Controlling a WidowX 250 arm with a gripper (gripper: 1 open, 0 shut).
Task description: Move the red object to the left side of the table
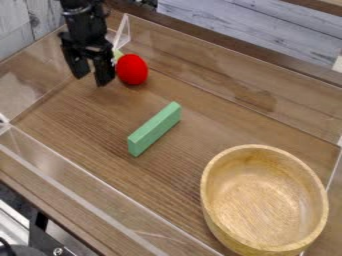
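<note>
The red object (131, 68), a small glossy ball with a green stub at its upper left, rests on the brown wood-grain table (227, 90) near the far left. My black gripper (91, 72) points down just to its left, fingers spread open with nothing between them. The right finger stands close beside the ball; contact cannot be judged.
A green rectangular block (155, 128) lies diagonally in the middle of the table. A round light wooden bowl (263, 200) sits at the front right. Low clear acrylic walls (34, 60) border the tabletop on all sides.
</note>
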